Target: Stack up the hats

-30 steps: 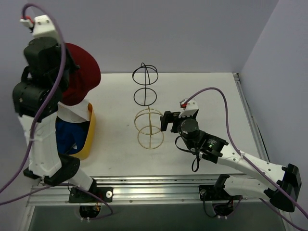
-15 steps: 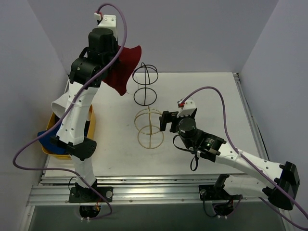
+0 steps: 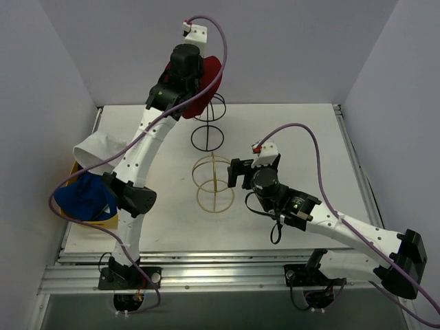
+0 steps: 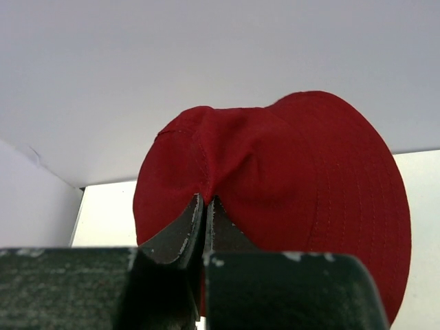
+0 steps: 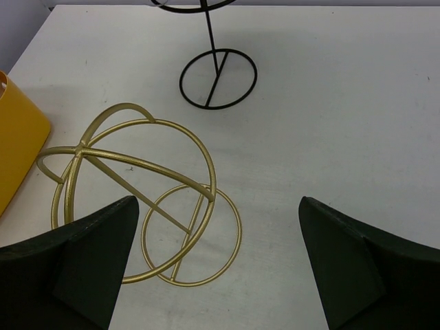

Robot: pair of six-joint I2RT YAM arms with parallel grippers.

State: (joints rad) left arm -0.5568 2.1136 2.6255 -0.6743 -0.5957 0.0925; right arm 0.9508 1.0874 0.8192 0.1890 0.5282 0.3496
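Observation:
My left gripper (image 3: pixel 198 88) is shut on a red hat (image 3: pixel 210 77) and holds it high at the back, just above the black wire stand (image 3: pixel 208 122). In the left wrist view the fingers (image 4: pixel 180 230) pinch a fold of the red hat (image 4: pixel 289 172), whose stitched brim hangs to the right. A white hat (image 3: pixel 96 148) and a blue hat (image 3: pixel 82 197) lie at the far left over the yellow tub (image 3: pixel 104 218). No fourth hat is in view. My right gripper (image 3: pixel 237 172) is open and empty beside the gold wire stand (image 3: pixel 213 183).
In the right wrist view the open gripper (image 5: pixel 216 206) hovers over the gold stand (image 5: pixel 130 185), with the black stand's base ring (image 5: pixel 218 78) beyond it and the tub's edge (image 5: pixel 17 137) at the left. Walls close the back and both sides.
My left arm has swung from over the tub at the left to the back middle, carrying the red hat above the black stand. The right arm has barely moved.

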